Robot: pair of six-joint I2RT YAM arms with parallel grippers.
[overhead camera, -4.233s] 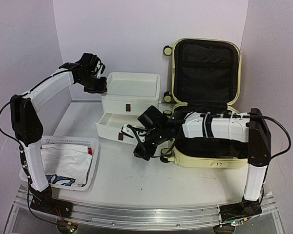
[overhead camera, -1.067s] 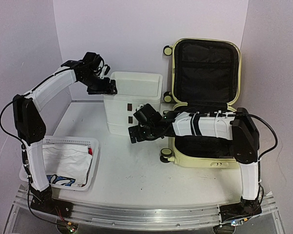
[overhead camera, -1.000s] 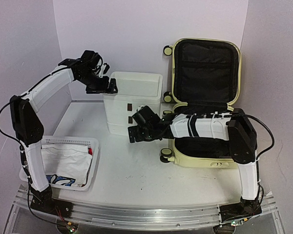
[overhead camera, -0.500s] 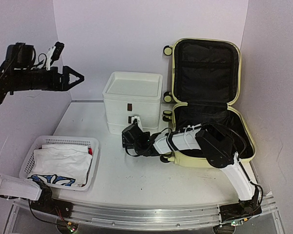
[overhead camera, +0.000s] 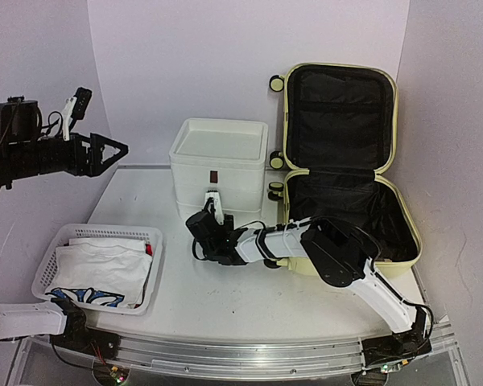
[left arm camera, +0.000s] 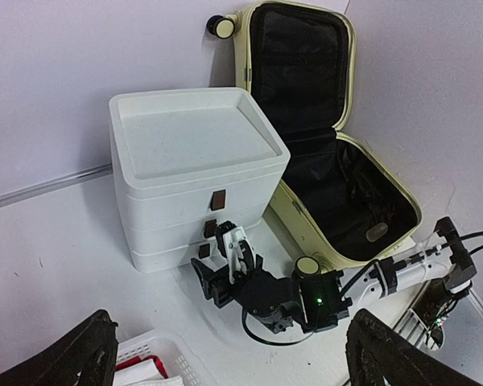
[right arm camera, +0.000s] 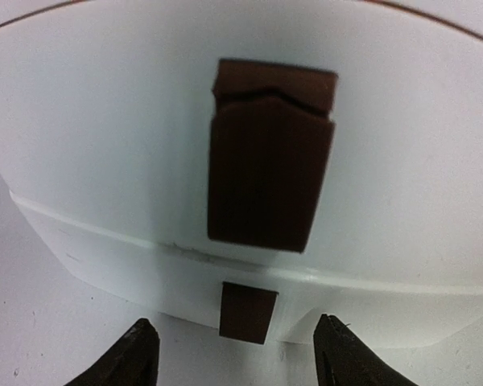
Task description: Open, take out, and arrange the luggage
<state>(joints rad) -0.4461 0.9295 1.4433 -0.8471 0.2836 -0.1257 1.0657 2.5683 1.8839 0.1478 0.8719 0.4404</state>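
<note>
The luggage [overhead camera: 338, 112], a pale yellow hard-shell suitcase with black lining, lies open at the right with its lid upright against the back wall; the left wrist view also shows the suitcase [left arm camera: 338, 193]. My right gripper [overhead camera: 198, 232] sits low on the table, just in front of the white drawer box [overhead camera: 221, 157] and left of the suitcase. In the right wrist view its open jaws [right arm camera: 235, 338] face the box's brown handles [right arm camera: 270, 185] with nothing between them. My left gripper [overhead camera: 117, 149] hangs open high at the far left, holding nothing.
All three drawers of the box [left arm camera: 189, 153] are closed. A white perforated basket [overhead camera: 105, 233] at the front left holds a folded white shirt [overhead camera: 97, 269]. The right arm stretches across the table in front of the suitcase's wheels [overhead camera: 274, 191].
The left arm has swung up and to the left, away from the drawer box. The right gripper has moved back toward the box, and its jaws have narrowed.
</note>
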